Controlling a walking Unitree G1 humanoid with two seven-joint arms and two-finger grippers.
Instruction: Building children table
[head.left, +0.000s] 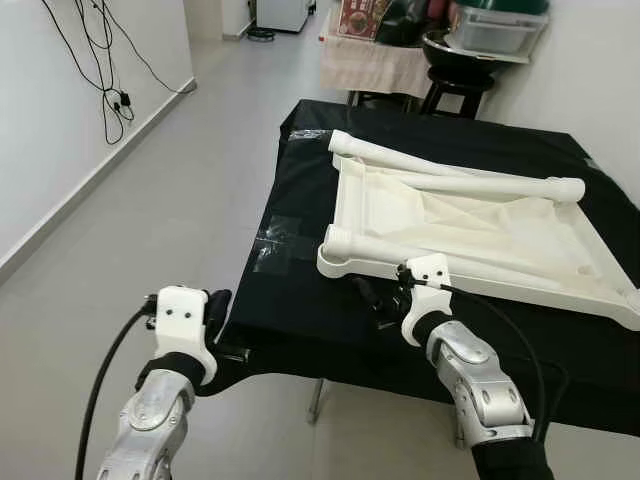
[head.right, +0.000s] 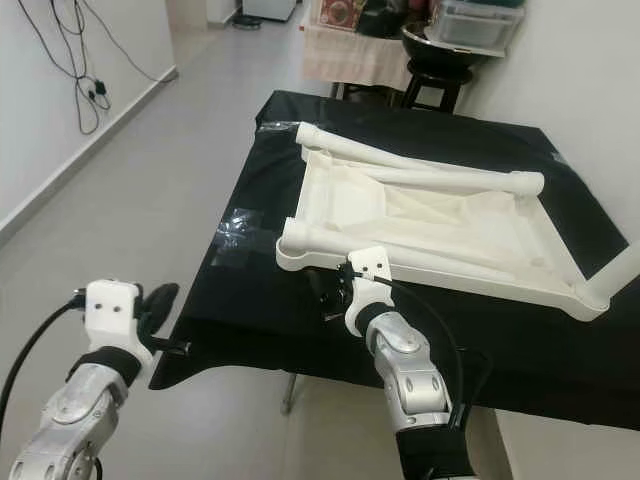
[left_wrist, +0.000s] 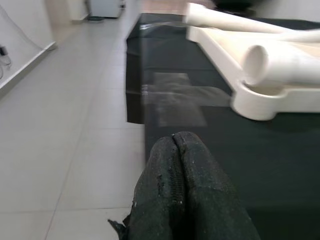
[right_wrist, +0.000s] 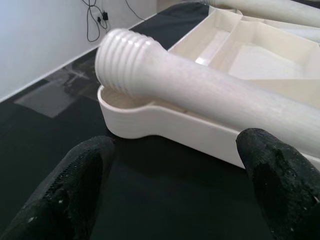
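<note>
Right wrist view: spread right gripper faces threaded table leg, apparently not touching.

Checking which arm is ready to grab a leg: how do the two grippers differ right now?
The right gripper is open, its fingers spread before the threaded leg; the left gripper is shut. The right is over the black tabletop near the white table frame; the left hovers at the table's edge. Both have black fingers.
</note>
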